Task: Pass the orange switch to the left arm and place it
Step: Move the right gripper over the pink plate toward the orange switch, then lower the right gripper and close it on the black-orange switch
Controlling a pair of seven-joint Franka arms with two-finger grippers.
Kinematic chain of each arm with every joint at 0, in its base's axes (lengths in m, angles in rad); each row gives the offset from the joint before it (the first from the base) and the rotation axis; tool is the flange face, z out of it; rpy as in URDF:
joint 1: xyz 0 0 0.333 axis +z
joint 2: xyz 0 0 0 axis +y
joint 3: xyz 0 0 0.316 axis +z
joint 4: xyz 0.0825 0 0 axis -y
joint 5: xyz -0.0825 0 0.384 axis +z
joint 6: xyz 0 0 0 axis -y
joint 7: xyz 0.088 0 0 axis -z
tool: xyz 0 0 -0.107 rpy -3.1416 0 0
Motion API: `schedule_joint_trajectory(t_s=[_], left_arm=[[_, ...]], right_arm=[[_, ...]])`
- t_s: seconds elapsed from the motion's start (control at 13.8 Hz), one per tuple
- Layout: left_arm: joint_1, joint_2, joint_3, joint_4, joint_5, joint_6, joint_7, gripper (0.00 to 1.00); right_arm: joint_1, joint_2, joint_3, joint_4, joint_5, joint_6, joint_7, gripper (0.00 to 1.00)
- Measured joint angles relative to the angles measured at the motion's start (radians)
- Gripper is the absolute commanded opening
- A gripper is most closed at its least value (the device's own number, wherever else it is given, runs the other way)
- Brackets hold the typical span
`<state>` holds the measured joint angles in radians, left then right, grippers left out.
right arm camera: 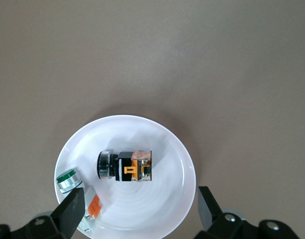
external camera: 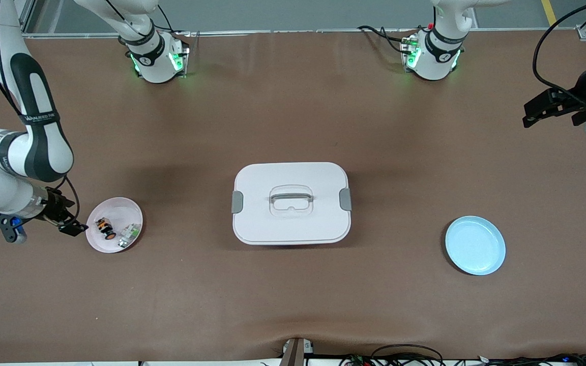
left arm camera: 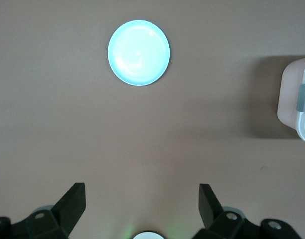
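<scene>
Front view shows the orange switch (external camera: 105, 227) lying on its side in the pink plate (external camera: 131, 207), at the right arm's end of the tabletop (external camera: 293, 101), just beside a small white-and-green part (external camera: 129, 234). The right hand (external camera: 71, 222) hangs beside the plate's edge with its fingers spread wide and nothing in them. The left hand (external camera: 531, 116) waits up high at the left arm's end, also spread and empty. The big white box (external camera: 291, 203) sits in the middle, between the pink plate and the blue plate (external camera: 475, 245). The switch is tiny, so the fingers could slip off it or grab the white-and-green part by mistake. Carrying it low across the middle could bump the box.
</scene>
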<state>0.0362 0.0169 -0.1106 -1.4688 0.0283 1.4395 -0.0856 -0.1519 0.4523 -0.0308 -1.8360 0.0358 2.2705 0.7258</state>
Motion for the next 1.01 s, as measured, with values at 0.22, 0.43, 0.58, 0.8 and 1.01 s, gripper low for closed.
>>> schedule_joint_trajectory(t_s=[0.22, 0.43, 0.58, 0.8, 1.01], left_arm=[[0.004, 0.002, 0.001, -0.003, 0.0, 0.01, 0.0, 1.0], [0.004, 0.002, 0.0, -0.004, 0.0, 0.011, 0.0, 1.0], [0.005, 0.003, 0.001, -0.006, 0.0, 0.016, 0.0, 1.0], [0.013, 0.005, 0.001, -0.008, 0.002, 0.02, 0.0, 1.0], [0.018, 0.01, 0.001, -0.009, 0.003, 0.028, 0.0, 1.0]], right_arm=[[0.01, 0.009, 0.001, 0.0, 0.004, 0.042, 0.004, 1.0], [0.029, 0.019, 0.003, 0.001, 0.005, 0.086, 0.007, 1.0], [0.041, 0.043, 0.003, 0.003, 0.005, 0.127, 0.009, 1.0], [0.043, 0.094, 0.002, 0.005, 0.005, 0.165, 0.009, 1.0], [0.043, 0.12, 0.0, 0.007, 0.005, 0.166, 0.009, 1.0]])
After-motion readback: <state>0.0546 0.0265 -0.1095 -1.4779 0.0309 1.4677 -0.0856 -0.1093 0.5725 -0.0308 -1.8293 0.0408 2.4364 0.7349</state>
